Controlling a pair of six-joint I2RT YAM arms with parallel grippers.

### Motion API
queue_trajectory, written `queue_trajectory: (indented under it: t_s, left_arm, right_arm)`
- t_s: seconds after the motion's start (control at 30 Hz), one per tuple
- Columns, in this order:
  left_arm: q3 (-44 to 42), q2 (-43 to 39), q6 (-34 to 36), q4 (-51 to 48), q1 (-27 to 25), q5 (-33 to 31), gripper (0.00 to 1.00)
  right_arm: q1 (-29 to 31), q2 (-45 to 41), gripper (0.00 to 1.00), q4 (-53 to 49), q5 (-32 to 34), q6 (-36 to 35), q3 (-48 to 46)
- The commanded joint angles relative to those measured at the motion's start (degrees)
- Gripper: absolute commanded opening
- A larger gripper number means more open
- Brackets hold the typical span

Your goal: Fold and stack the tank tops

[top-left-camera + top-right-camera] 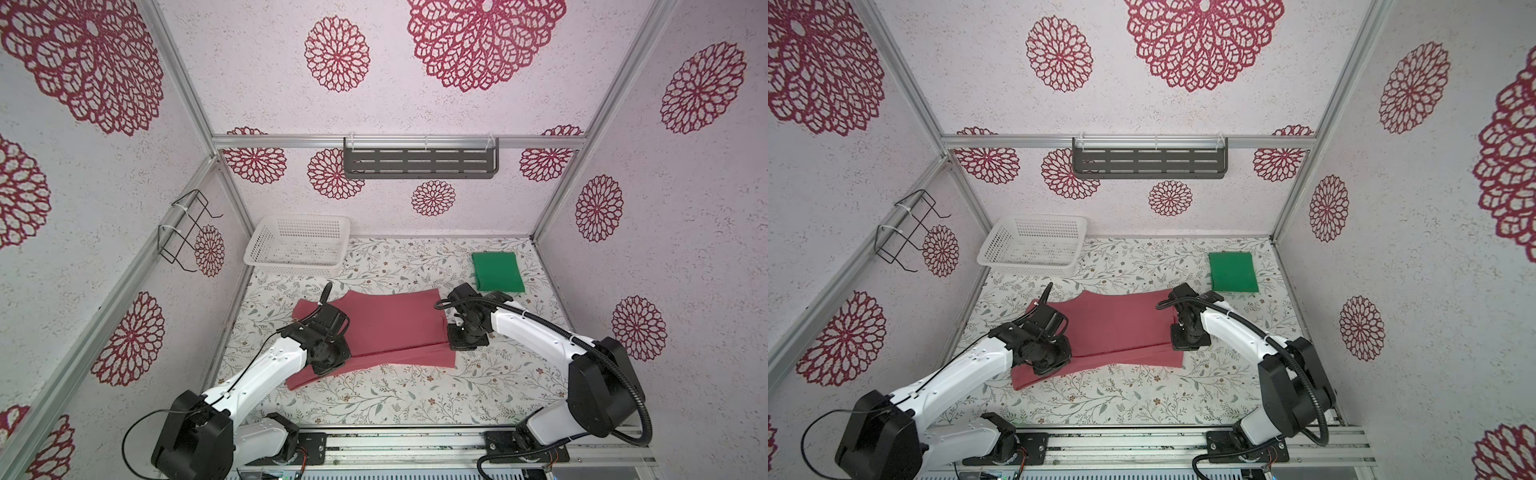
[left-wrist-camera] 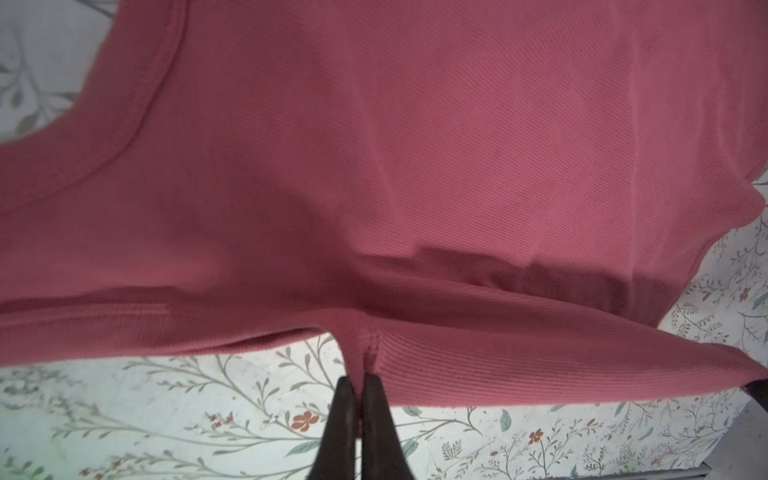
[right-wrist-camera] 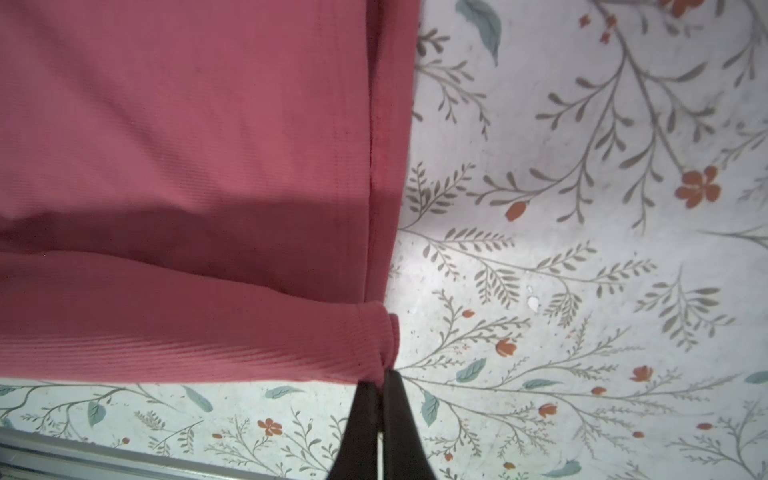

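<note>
Black-and-white arms are sitting closest to the lens in both top views. Left arm (image 1: 257, 374) and right arm (image 1: 540, 336) are both reaching inward and tipping their wrists down onto the cloth.

Floral table (image 1: 415, 399) is spreading under everything.

Rose-red tank top (image 1: 395, 320) is lying across mid-table, stretching from the left pincer to the right pincer. Its hem end is sitting at the right pincer. A curved opening, armhole or neck (cannot tell which), is showing just past the left pincer in the left wrist view. The long side that both pincers are holding is doubling over into a soft fold. In both top views a lower layer is peeking out on the near side of it.

White basket (image 1: 291, 263) is standing well beyond the left pincer, in the far corner, apart from the cloth.

Green tank top (image 1: 497, 272), folded into a flat rectangle, is lying beyond the right pincer toward the far wall. It is near that wrist and apart from the rose-red tank top.

Left pincer (image 2: 360, 380) is pinching a tuck of the rose-red edge, jaws pressed together, and the fabric is drawing to a peak at the tips.

Right pincer (image 3: 380, 374) is pinching the corner of the rolled fold at the hem, jaws likewise pressed together.
</note>
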Motion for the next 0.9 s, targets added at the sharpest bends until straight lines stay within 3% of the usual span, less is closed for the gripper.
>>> queue_trajectory:
  t_s: [0.0, 0.57, 0.63, 0.7, 0.87]
  left_arm:
    - [3.5, 4.0, 7.5, 0.0, 2.5, 1.9, 0.0]
    - [22.0, 27.1, 21.7, -6.2, 10.6, 5.1, 0.0]
    - [23.9, 28.6, 22.9, -7.6, 11.3, 4.4, 0.09]
    - [25.6, 29.1, 24.2, -9.1, 12.2, 3.2, 0.28]
    - [29.0, 26.1, 26.8, -15.3, 14.2, -1.3, 0.63]
  right_arm:
    - [-2.0, 2.2, 0.0, -0.8, 2.9, -3.5, 3.0]
    - [-8.6, 15.9, 0.0, 2.8, 0.8, -10.3, 13.7]
    - [-9.3, 17.7, 0.0, 3.5, 0.7, -10.8, 15.5]
    - [-10.0, 19.0, 0.03, 4.0, 0.3, -11.0, 17.0]
    - [-11.3, 19.8, 0.35, 4.6, 0.2, -11.6, 20.3]
